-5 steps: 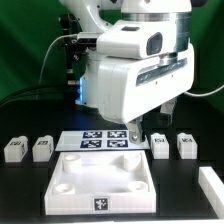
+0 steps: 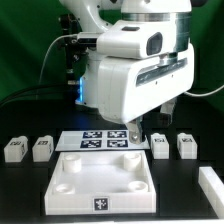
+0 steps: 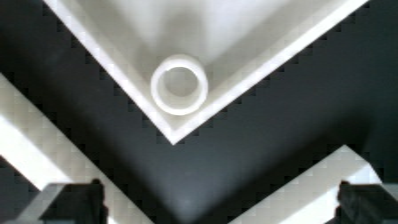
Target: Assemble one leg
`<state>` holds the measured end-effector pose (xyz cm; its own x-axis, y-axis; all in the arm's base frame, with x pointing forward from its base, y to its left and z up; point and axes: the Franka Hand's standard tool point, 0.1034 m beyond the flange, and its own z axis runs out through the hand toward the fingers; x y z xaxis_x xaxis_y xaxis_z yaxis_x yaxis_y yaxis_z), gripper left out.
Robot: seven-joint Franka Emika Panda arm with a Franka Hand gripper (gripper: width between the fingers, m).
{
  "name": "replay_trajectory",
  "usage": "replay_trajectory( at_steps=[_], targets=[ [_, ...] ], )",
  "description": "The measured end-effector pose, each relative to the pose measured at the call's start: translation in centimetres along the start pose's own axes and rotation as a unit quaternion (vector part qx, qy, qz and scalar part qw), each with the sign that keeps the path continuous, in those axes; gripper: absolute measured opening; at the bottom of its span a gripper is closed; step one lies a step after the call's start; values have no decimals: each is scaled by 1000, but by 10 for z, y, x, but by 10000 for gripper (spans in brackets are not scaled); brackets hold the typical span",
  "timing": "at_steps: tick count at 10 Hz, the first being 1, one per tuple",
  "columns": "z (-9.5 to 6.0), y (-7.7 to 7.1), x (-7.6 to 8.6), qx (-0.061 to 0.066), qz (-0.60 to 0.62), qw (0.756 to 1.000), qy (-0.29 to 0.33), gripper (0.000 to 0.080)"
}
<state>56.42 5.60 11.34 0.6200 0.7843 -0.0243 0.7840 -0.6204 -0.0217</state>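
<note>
the tool (image 3: 217, 203) hung wide open and empty (nothing held), so it needed to straddle a leg (image 2: 160, 145) squarely before closing.

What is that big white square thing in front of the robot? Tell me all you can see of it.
The square plate looks like white plastic: a shallow tray with a raised rim, a sunken middle and a round socket in each of its four corners, all empty. A black-and-white tag sits on its front wall. It lies flat on the black table, in front of the marker board. The open hand hangs just outside the near right corner, apparently clear of it.
</note>
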Motion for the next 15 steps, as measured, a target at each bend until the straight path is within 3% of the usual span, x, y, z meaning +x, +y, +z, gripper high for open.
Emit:
replay_trajectory(
  at_steps=[2,3,6,7,8,9,10,12,15],
  targets=[
    [1,-1,-1,-1,-20,1000,0,649],
    [4,-9,-9,-2,-79,997,0,649],
    [34,-42,-69,-5,-256,967,5,649],
    [43,-46,-89,0,-310,951,3,649],
    [53,-49,-104,-3,-360,933,7,649],
    [64,-50,-116,-7,-362,932,11,649],
    [78,-47,-128,-3,-363,932,13,649],
    [99,-44,-138,4,-358,933,17,649],
    [111,-58,-131,18,-311,950,14,649]
  ],
)
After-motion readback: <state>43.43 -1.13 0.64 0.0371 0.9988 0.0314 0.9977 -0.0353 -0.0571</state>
